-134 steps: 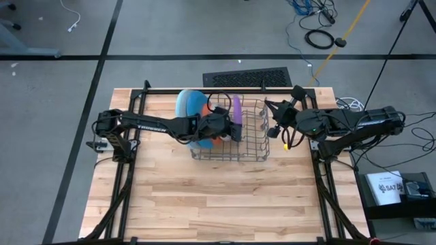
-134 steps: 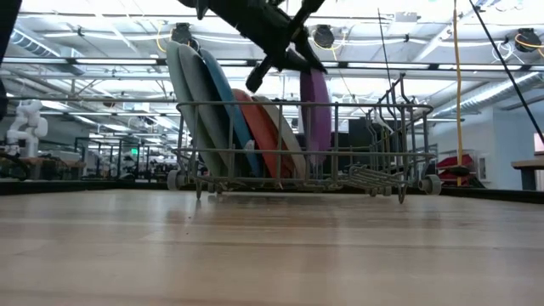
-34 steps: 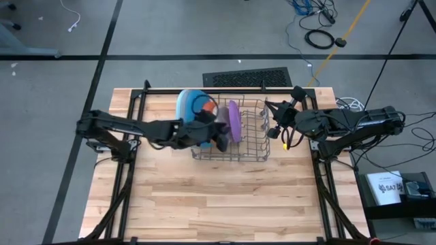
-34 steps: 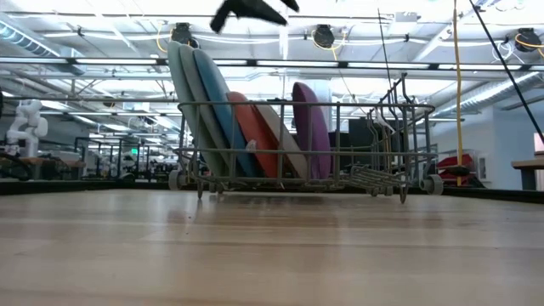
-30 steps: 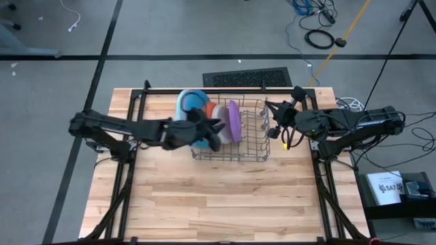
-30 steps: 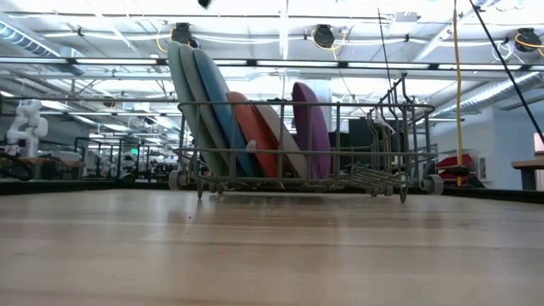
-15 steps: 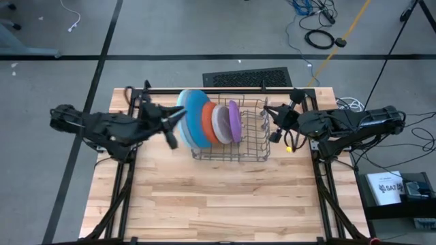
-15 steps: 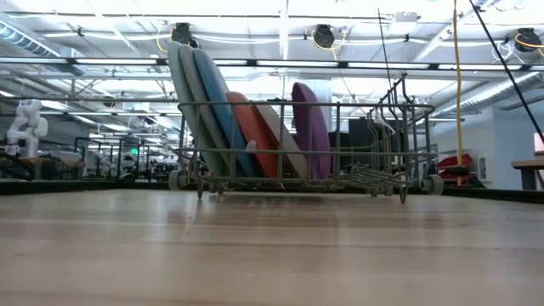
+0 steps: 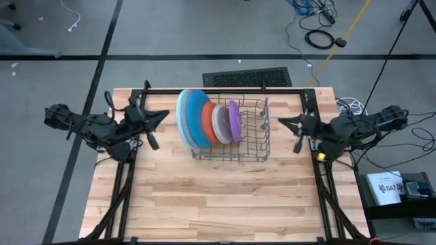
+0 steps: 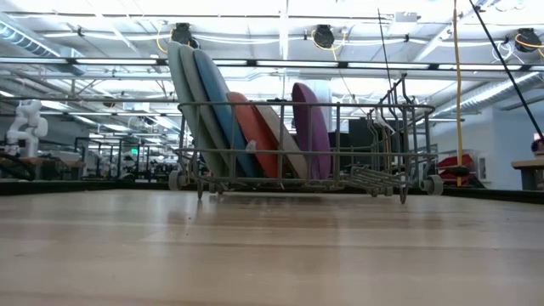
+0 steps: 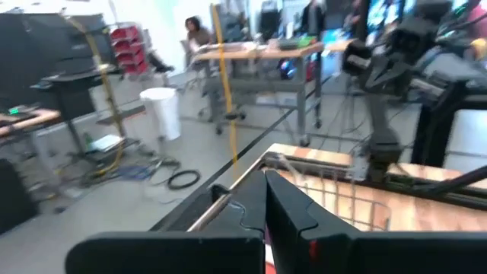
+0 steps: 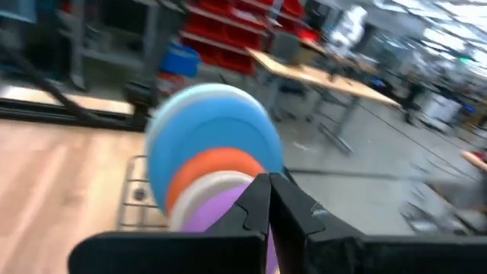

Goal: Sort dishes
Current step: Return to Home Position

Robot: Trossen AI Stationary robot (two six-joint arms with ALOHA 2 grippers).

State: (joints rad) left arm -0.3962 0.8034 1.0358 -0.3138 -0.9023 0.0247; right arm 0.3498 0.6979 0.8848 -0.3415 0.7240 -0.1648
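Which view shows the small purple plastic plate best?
Low view: the small round purple plastic plate stands leaning in the grey wire dish rack, with nearly its whole outline visible. The high view shows it foreshortened from above. The right wrist view catches only part of it. The left wrist view shows none.

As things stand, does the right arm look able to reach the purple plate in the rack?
Probably yes. The purple plate is the end plate of the row, on the side toward the right gripper. Only wires of the dish rack stand between, so an approach from above looks free.
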